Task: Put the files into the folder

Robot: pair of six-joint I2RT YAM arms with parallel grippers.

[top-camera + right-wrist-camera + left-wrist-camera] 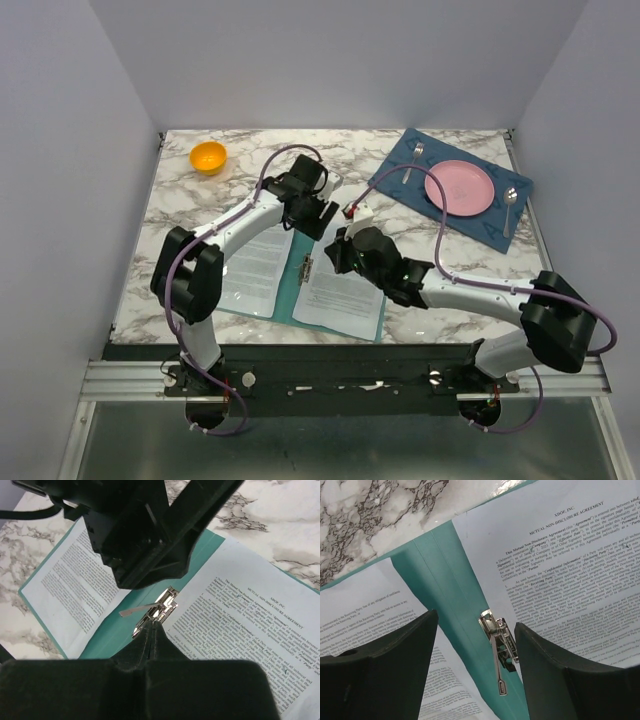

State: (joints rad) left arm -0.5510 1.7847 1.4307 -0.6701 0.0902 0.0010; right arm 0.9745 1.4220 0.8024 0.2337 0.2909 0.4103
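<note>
Flat and open near the front edge of the white marble-pattern counter (180, 200): thin teal-green rectangular folder (297, 290). White printed paper sheets (345, 290) lie inside it, one on each half, either side of the small silver metal lever clip (497, 645) on the spine. Left end effector (475, 670) hovers over the clip, fingers spread, nothing between them. Right end effector (152, 630) has its fingers pressed together with the tips in the air well above the folder, not touching the clip.
</note>
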